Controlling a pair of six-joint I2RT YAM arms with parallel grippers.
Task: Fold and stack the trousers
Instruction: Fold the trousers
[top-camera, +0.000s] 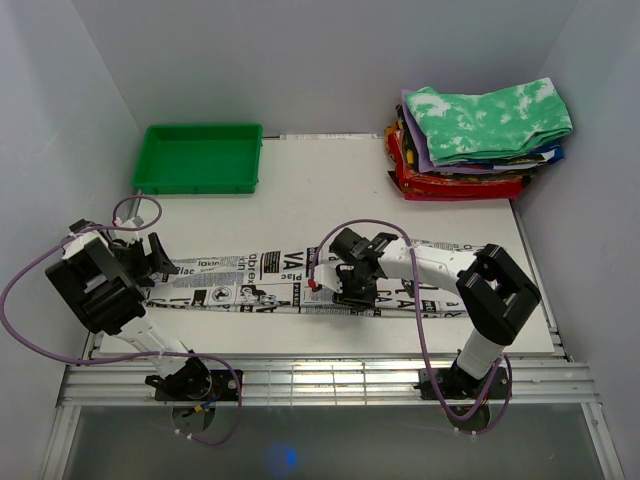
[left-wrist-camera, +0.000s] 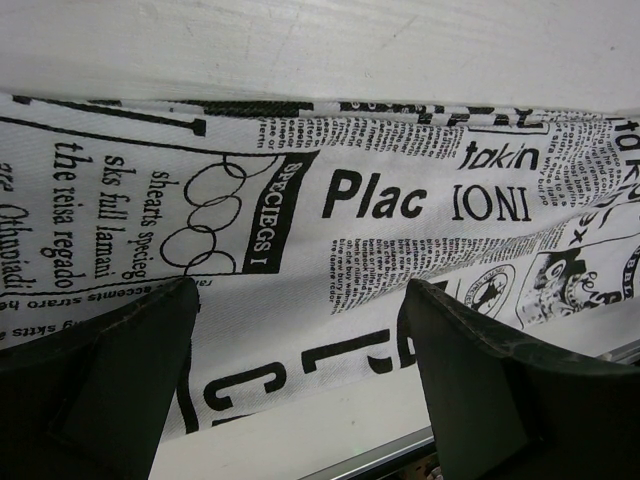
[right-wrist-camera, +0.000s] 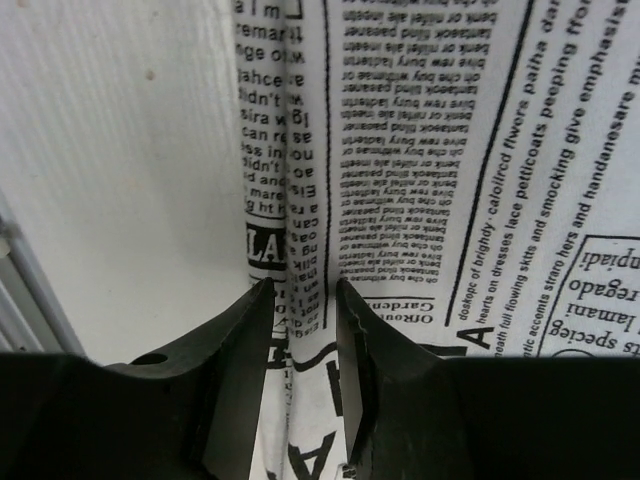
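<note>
Bright even light, soft shadows; wrist close-ups sharp, lower edges dark.

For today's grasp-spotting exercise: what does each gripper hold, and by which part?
Left gripper: open, nothing held. Right gripper: its fingers straddle a raised fold along the edge of the trousers; whether they pinch it cannot be told.

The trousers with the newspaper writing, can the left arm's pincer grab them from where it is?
Probably yes. The left pincer hangs wide open just over the trousers, with nothing between them. It likely only needs to dip and close.
</note>
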